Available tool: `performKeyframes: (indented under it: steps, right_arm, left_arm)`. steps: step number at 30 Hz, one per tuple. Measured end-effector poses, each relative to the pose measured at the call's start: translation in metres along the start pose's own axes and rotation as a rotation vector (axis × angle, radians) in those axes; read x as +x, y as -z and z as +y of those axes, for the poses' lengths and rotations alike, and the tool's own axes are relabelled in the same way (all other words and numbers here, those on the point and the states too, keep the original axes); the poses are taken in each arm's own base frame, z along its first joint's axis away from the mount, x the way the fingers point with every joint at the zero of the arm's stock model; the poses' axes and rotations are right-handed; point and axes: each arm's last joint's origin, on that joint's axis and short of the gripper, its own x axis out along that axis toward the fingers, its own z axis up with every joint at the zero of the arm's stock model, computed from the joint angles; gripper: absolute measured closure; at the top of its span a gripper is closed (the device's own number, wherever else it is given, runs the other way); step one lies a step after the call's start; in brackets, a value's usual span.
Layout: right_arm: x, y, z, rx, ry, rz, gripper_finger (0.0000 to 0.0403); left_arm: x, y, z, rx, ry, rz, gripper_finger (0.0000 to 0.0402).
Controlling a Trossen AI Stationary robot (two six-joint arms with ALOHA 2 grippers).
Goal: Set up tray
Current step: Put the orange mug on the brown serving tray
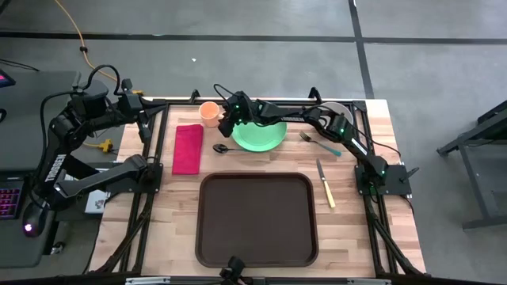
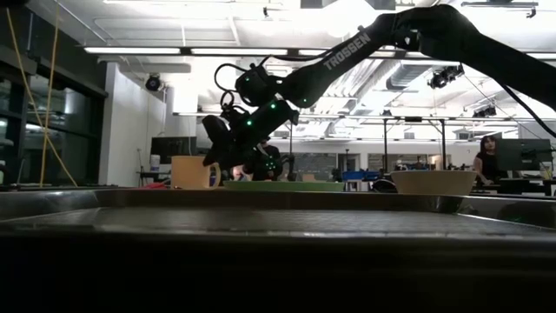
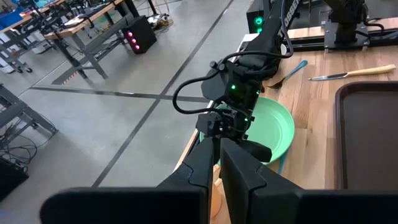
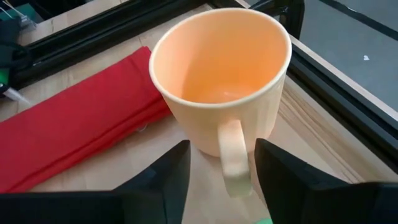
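An orange cup (image 4: pixel 217 81) stands upright on the wooden table at the far left, its handle (image 4: pixel 233 155) turned toward my right gripper (image 4: pixel 222 149). That gripper is open, one finger on either side of the handle with a gap to each, slanting down from the table's right over the green plate (image 1: pixel 260 134). In the high view the cup (image 1: pixel 209 113) sits just left of the gripper (image 1: pixel 226 120). The dark brown tray (image 1: pixel 257 218) lies at the near middle with nothing on it. My left gripper (image 3: pixel 219 177) waits slightly open, raised beyond the table's left edge.
A folded red napkin (image 1: pixel 188 149) lies near the cup, a spoon (image 1: pixel 222 148) beside the plate. A fork (image 1: pixel 317 142) and a knife (image 1: pixel 325 184) lie at the right, a pale bowl (image 2: pixel 434 181) at the far right. Black frame rails (image 4: pixel 348 68) run close behind the cup.
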Motion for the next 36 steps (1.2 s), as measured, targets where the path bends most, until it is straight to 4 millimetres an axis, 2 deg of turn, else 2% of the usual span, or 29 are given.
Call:
performKeyframes:
  steps: [7,19,28,32,36]
  right_arm:
    - [0.000,0.000,0.000,-0.011,0.003,0.000,0.0269]
    - [0.000,0.000,0.000,-0.009,0.010,-0.002,0.0278]
    - [0.000,0.003,0.004,0.007,-0.023,0.027,0.0340]
    - [0.006,0.017,0.010,0.044,-0.037,0.104,0.0365]
    - [0.010,0.025,0.018,0.059,-0.036,0.126,0.0370]
  left_arm:
    - [0.000,0.000,0.000,0.000,0.000,0.000,0.0339]
    - [0.000,0.000,0.000,0.000,-0.001,0.000,0.0339]
    - [0.000,0.000,0.000,0.000,-0.001,0.000,0.0339]
    - [0.000,0.000,0.000,0.000,-0.001,0.000,0.0339]
    - [0.000,0.000,0.000,0.000,-0.001,0.000,0.0339]
